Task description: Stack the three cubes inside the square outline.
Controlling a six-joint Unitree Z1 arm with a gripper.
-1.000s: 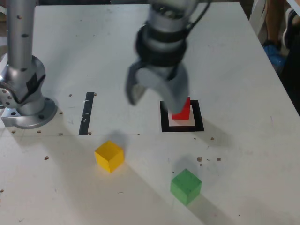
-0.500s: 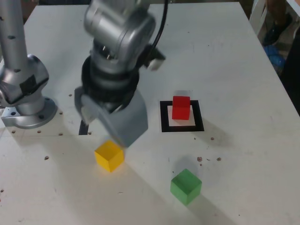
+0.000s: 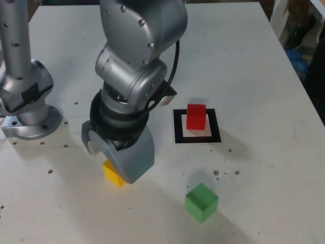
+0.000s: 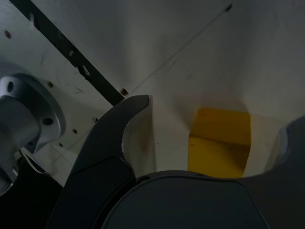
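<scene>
My gripper (image 3: 110, 161) is down at the table over the yellow cube (image 3: 112, 174), open, with one finger on each side of it. In the wrist view the yellow cube (image 4: 220, 143) lies between the dark fingers (image 4: 114, 136), and a gap shows beside one of them. The red cube (image 3: 196, 116) stands inside the square outline (image 3: 177, 133), right of the arm in the exterior view. Alone near the front edge sits the green cube (image 3: 201, 202). The arm hides most of the yellow cube in the exterior view.
The arm's metal base (image 3: 28, 101) stands at the exterior view's left. A narrow black strip (image 4: 71, 52) runs on the table between the base and the yellow cube. The table's right edge (image 3: 304, 86) drops to the floor.
The gripper left the red cube standing in the outline, swung to the exterior view's left and came down around the yellow cube.
</scene>
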